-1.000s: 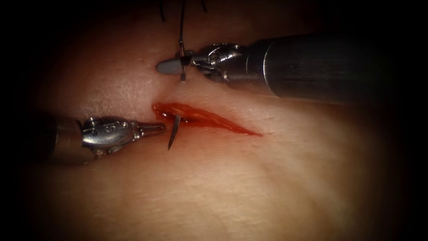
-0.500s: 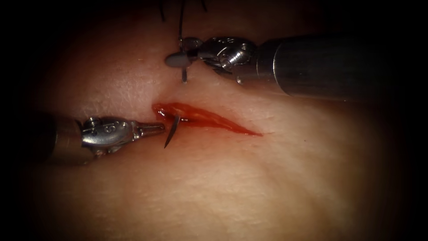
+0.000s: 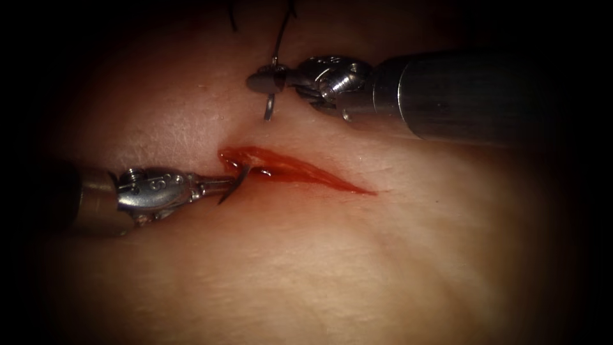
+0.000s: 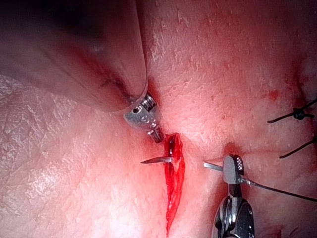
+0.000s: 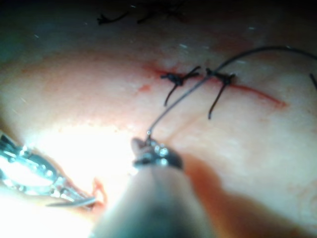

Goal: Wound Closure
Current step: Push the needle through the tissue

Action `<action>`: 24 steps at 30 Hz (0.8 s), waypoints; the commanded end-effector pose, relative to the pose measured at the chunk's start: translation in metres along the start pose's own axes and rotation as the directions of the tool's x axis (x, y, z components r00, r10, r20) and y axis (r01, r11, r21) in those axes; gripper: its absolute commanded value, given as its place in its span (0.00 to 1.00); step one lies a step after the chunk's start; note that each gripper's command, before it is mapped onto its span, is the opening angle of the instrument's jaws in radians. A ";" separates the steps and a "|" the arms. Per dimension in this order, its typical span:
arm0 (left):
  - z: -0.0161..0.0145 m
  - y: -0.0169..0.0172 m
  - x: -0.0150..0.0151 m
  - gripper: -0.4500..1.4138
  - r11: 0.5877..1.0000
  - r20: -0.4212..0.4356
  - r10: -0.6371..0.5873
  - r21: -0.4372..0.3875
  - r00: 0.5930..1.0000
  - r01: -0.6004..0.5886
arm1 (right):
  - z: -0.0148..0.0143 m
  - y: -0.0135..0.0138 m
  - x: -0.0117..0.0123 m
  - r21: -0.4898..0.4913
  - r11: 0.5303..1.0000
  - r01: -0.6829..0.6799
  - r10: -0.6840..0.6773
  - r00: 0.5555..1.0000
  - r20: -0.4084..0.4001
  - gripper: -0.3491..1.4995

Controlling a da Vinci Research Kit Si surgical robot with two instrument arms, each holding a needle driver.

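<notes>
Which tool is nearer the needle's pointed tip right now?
Left. The left tool sits at the needle tip emerging beside the cut; the right tool holds the needle's rear end above the cut.

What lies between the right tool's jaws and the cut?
Bare tissue separates the right tool, gripping the needle's rear end, from the cut, in the endoscope view.

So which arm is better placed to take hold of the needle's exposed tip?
Left, probably: the left pincer, empty, lies right beside the needle tip at the cut, left end; the right pincer grips the needle's tail end.
</notes>
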 end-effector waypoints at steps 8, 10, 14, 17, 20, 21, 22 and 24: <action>0.0006 0.0011 -0.0001 0.00 1.000 0.003 -0.007 -0.003 1.000 0.007 | 0.0013 0.0000 -0.0003 0.057 0.996 -0.065 0.066 0.998 -0.002 0.00; 0.0005 0.0013 0.0000 0.00 1.000 0.003 -0.003 -0.001 1.000 0.003 | 0.0015 -0.0001 -0.0004 0.064 0.996 -0.069 0.069 0.998 0.001 0.00; 0.0003 0.0017 0.0004 0.00 1.000 0.005 0.028 -0.004 1.000 -0.028 | 0.0022 -0.0005 -0.0008 0.089 0.994 -0.065 0.065 0.998 0.012 0.00; 0.0003 0.0017 0.0006 0.00 0.999 0.006 0.038 -0.004 0.999 -0.038 | 0.0023 -0.0007 -0.0007 0.094 0.994 -0.063 0.062 0.998 0.017 0.00; 0.0002 0.0019 0.0010 0.05 0.998 0.009 0.070 -0.004 0.998 -0.070 | 0.0023 -0.0006 -0.0004 0.113 0.992 -0.061 0.063 0.998 -0.020 0.00; 0.0002 0.0020 0.0012 0.10 0.996 0.013 0.086 -0.005 0.996 -0.086 | 0.0023 -0.0005 -0.0002 0.122 0.991 -0.059 0.064 0.997 -0.042 0.14; 0.0003 0.0020 0.0016 0.15 0.992 0.009 0.123 -0.004 0.992 -0.123 | 0.0022 -0.0004 0.0001 0.136 0.989 -0.056 0.066 0.995 -0.071 0.31; 0.0003 0.0023 0.0031 0.32 0.977 -0.045 0.211 0.010 0.976 -0.211 | 0.0017 -0.0002 0.0008 0.150 0.989 -0.021 0.037 0.994 -0.106 0.56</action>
